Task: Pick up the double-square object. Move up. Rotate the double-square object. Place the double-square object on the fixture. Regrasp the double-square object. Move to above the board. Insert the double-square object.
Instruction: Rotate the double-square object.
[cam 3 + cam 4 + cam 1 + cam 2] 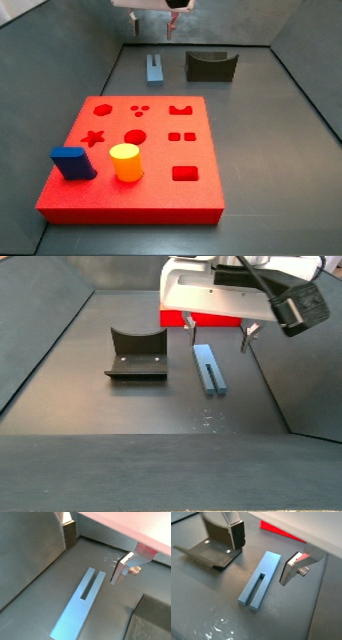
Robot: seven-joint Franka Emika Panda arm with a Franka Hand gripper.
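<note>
The double-square object (155, 68) is a slim light-blue bar lying flat on the grey floor behind the board (134, 205). Its slot and two prongs show in both wrist views (80, 604) (261, 579). My gripper (219, 334) hangs open above the bar without touching it, one finger (236, 534) on each side (291, 569) and nothing between them. The dark fixture (136, 356) with its U-shaped notch stands on the floor beside the bar, also in a side view (210, 66). The red board carries shaped cut-out holes.
A dark-blue block (72, 163) and a yellow cylinder (127, 162) stand upright on the board's near left part. Sloping grey walls (54, 60) enclose the floor. A red corner of the board (281, 532) shows behind the gripper.
</note>
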